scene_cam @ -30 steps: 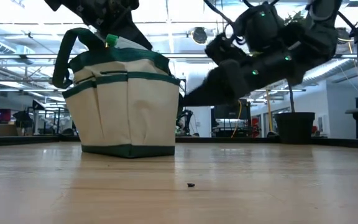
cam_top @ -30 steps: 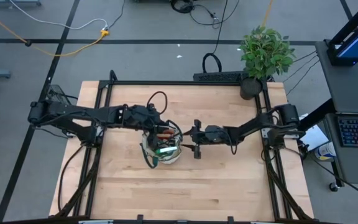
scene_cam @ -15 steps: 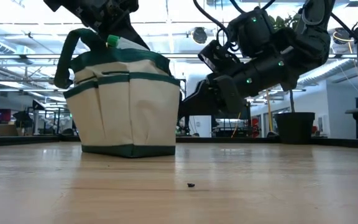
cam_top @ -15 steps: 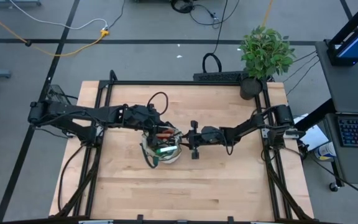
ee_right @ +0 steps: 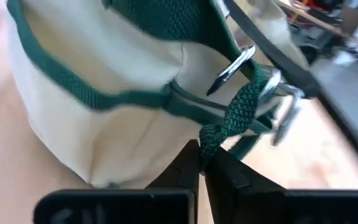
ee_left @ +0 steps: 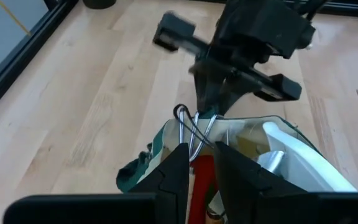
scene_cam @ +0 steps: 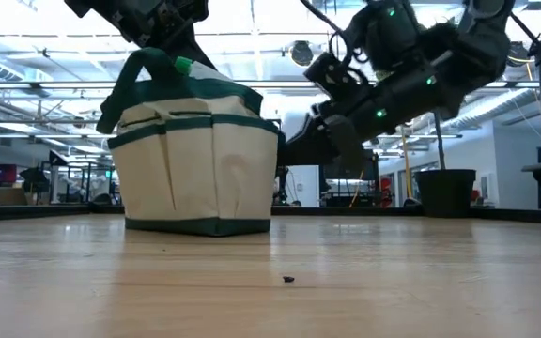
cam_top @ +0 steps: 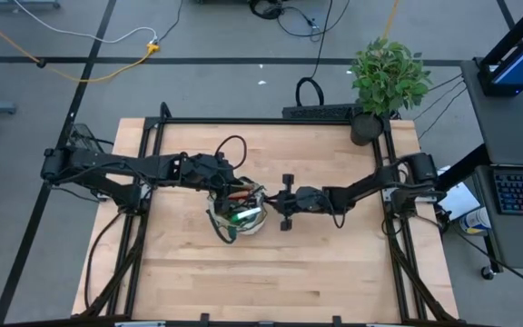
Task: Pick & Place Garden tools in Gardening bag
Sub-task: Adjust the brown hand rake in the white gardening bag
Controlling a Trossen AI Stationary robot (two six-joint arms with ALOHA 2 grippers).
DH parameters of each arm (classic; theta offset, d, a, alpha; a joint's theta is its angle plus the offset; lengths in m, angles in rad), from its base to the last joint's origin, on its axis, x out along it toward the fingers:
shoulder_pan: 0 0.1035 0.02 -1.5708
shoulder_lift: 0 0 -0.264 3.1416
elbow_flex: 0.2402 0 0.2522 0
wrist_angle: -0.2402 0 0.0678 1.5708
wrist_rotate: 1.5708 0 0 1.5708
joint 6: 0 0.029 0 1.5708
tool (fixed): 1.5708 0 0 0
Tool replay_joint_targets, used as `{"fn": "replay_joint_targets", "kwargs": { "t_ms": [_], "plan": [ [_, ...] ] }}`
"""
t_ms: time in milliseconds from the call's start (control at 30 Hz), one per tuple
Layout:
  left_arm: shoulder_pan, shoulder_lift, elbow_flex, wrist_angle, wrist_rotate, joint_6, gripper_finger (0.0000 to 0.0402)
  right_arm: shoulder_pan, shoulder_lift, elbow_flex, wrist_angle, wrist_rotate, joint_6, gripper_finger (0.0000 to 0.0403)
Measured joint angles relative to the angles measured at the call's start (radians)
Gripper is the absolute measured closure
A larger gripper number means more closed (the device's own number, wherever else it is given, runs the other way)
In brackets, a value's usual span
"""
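Note:
The beige gardening bag (cam_top: 251, 227) with green trim stands on its base at the table's middle (scene_cam: 195, 169). Metal tool ends (ee_right: 232, 68), a pale blade (ee_left: 291, 149) and a green round item (scene_cam: 184, 66) stick up out of it. My left gripper (cam_top: 239, 193) hangs over the bag's mouth, shut on a red tool (ee_left: 202, 171) with a wire loop (ee_left: 188, 127). My right gripper (cam_top: 266, 202) is at the bag's right rim, shut on a green cord (ee_right: 219, 134) of the trim. My left gripper pinches the red tool (ee_left: 202, 174) between its two fingers, from above and slanting down into the bag's mouth. The wire loop sticks out past the fingertips. How far down the tool reaches is hidden by the bag. My right gripper pinches the twisted green cord (ee_right: 211, 142) at the bag's upper rim between its fingertips. It comes nearly level from the table's right side. The cord runs up from the fingers to the rim; the bag's base stays on the table.
A potted green plant (cam_top: 387, 77) stands at the table's far right corner. A dark crumb (scene_cam: 288, 278) lies on the wood near the front. Bare wood (cam_top: 198, 282) lies in front of the bag and to both sides.
My right gripper has shut on the green cord. The bag has shifted a little toward the table's right, and its top has leaned that way.

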Motion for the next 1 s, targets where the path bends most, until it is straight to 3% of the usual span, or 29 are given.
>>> {"fn": "replay_joint_targets", "kwargs": {
  "t_ms": [267, 467, 600, 800, 1000],
  "plan": [
    [0.0, 0.0, 0.0, 0.0, 0.0, -0.004, 0.0325, 0.087, -0.111, 0.0, -0.15, 0.374, -0.233, 0.0399],
    [0.0, 0.0, 0.0, 0.005, 0.0, -0.006, 0.0325, 0.147, -0.195, -0.001, -0.115, 0.518, -0.417, 0.0399],
    [0.0, 0.0, 0.0, 0.028, 0.0, -0.006, 0.0325, 0.173, -0.242, -0.002, -0.055, 0.51, -0.476, 0.0399],
    [0.0, 0.0, 0.0, 0.139, 0.011, 0.011, 0.0325, 0.184, -0.262, -0.002, -0.036, 0.413, -0.485, 0.0399],
    [-0.003, 0.022, 0.002, 0.222, 0.162, -0.002, 0.0325, 0.18, -0.262, -0.002, -0.083, 0.414, -0.421, 0.0399]
  ]
}}
